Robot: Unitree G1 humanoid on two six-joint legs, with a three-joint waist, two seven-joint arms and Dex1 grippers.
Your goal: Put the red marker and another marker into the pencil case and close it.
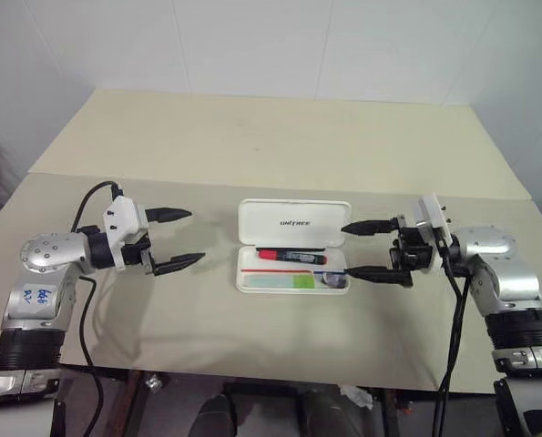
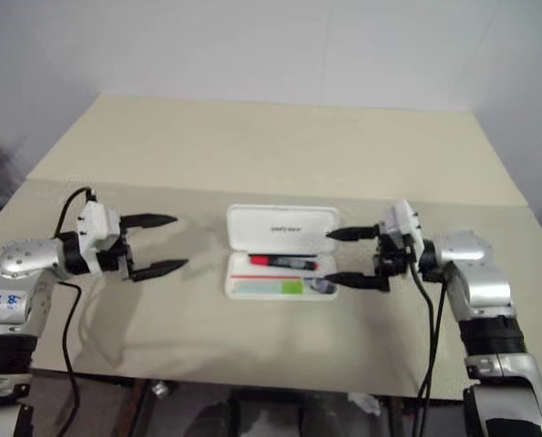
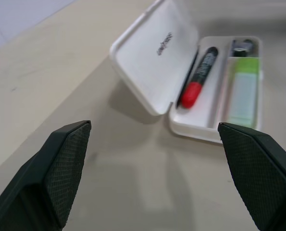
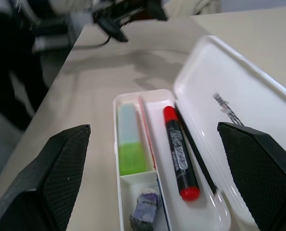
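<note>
The white pencil case (image 1: 293,222) lies open in the middle of the table, its lettered lid tipped back. In the tray's rear compartment lies the red marker (image 1: 291,257), black barrel with the red cap to the left. The pale blue and green block (image 1: 284,282) rests in the front compartment, with a small dark clip (image 4: 145,209) beside it. My left gripper (image 1: 196,237) hovers open and empty a short way left of the case. My right gripper (image 1: 346,249) is open and empty just off the case's right end, its fingertips (image 1: 354,271) close to the tray.
The beige table (image 1: 252,337) has a seam across it behind the case, with a second tabletop (image 1: 280,137) reaching to the white wall. Black cables (image 1: 88,319) hang from both wrists over the front edge.
</note>
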